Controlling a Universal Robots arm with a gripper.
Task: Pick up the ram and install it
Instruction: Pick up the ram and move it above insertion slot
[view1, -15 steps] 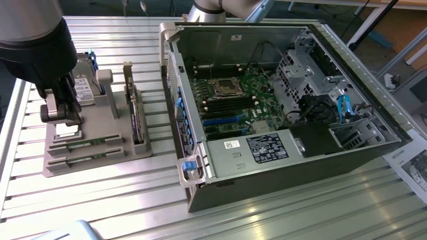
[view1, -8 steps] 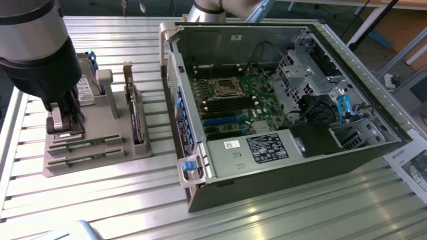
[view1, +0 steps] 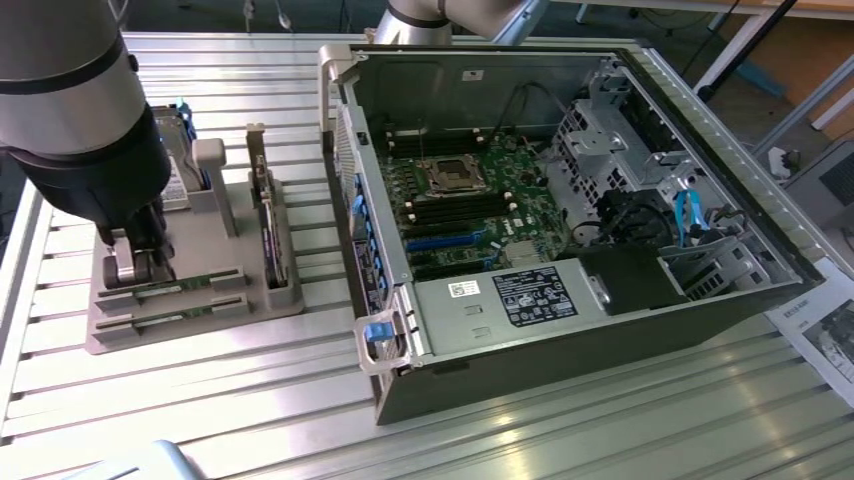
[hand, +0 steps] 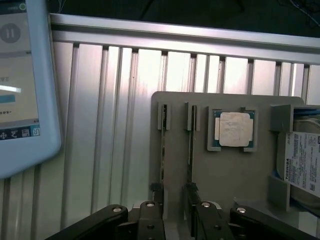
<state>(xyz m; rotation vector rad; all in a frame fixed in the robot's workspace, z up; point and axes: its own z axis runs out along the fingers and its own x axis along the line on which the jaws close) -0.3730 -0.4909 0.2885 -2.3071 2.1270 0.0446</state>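
Two green ram sticks lie on edge in slots of a grey holder (view1: 200, 330): the ram nearer the arm (view1: 180, 288) and a second ram (view1: 180, 315) beside it. In the wrist view they are thin edges, one ram (hand: 162, 150) and the other (hand: 191, 150). My gripper (view1: 138, 270) is down at one end of the holder, over the ends of the sticks. Its black fingers (hand: 156, 192) stand apart, so my gripper (hand: 173, 194) is open. I cannot tell whether a stick sits between them. The motherboard (view1: 461, 200) lies inside the open computer case (view1: 694, 300).
The holder also carries a square silver processor (hand: 234, 129), a hard drive (hand: 302, 160) and a dark card (view1: 274, 240) standing upright. A tablet screen (hand: 20, 85) lies on the ribbed metal table (hand: 100, 125) beside the holder. The case walls stand tall on the exterior view's right.
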